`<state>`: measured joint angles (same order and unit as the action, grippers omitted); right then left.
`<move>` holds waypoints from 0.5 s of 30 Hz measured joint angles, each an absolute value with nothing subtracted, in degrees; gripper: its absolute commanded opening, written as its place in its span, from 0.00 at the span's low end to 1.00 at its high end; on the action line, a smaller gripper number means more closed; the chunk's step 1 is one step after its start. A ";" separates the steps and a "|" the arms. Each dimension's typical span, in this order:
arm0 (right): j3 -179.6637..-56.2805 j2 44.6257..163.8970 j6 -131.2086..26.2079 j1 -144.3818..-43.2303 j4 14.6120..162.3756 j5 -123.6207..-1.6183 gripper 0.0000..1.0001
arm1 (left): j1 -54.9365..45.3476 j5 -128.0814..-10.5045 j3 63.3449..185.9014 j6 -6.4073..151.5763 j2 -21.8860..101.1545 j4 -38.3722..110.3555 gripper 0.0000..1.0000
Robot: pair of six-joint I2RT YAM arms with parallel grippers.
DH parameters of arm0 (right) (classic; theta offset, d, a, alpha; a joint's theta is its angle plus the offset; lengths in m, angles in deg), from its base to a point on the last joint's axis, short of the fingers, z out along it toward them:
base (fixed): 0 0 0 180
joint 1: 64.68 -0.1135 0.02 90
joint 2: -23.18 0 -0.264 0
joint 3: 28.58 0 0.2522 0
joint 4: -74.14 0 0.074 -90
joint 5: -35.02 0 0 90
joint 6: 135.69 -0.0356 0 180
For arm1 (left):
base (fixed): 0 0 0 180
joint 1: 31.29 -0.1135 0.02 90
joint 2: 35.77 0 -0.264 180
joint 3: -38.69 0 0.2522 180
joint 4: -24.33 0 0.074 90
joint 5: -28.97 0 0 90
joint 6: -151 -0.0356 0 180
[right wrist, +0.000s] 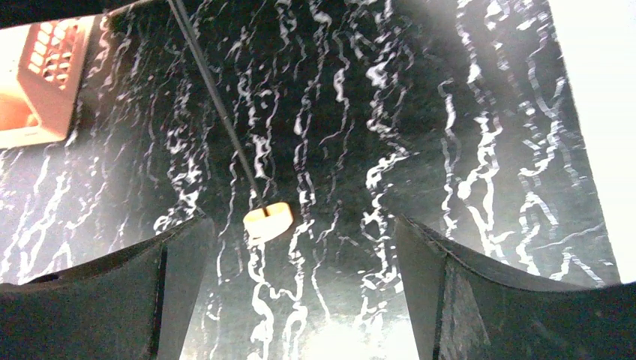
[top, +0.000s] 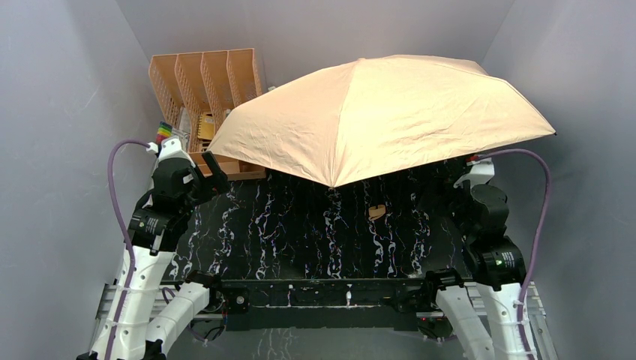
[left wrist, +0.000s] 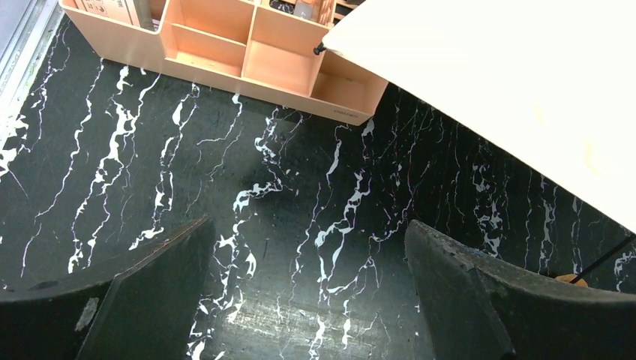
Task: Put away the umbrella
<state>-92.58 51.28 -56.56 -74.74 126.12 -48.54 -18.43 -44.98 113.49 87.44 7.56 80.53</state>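
Observation:
The umbrella (top: pixel 390 112) stands open, its pale peach canopy spread over the back half of the black marbled table (top: pixel 300 232). Its thin dark shaft (right wrist: pixel 217 97) slants down to the small tan handle (right wrist: pixel 268 219), which rests on the table (top: pixel 377 211). My left gripper (left wrist: pixel 311 247) hovers open above bare tabletop, left of the canopy's edge (left wrist: pixel 510 90); nothing lies between its fingers (left wrist: pixel 150 300). My right gripper (right wrist: pixel 304 240) is open too, with the handle just beyond its left finger (right wrist: pixel 172 285), apart from it. In the top view the right arm (top: pixel 487 210) sits under the canopy's right rim.
A peach-orange slotted desk organizer (top: pixel 206 82) stands at the back left, partly under the canopy, its front compartments (left wrist: pixel 225 52) close ahead of my left gripper. A rib tip (left wrist: pixel 320 49) hangs over it. Grey walls close in the left, right and back.

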 measured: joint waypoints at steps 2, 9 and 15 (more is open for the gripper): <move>-90.48 50.64 -58.77 -74.74 125.28 -50.47 0.99 | -18.43 -44.98 113.23 87.48 7.52 80.51 0.98; -77.58 46.16 -68.01 -74.57 116.96 -58.01 0.99 | -18.43 -44.98 112.99 87.64 6.73 80.60 0.98; -69.52 49.11 -70.94 -74.55 108.11 -61.46 0.99 | -18.43 -45.22 112.88 87.92 5.24 80.95 0.98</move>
<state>-69.52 49.11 -70.94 -74.55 108.11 -61.46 -18.43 -45.22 112.88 87.92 5.24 80.95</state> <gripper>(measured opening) 0.984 0.982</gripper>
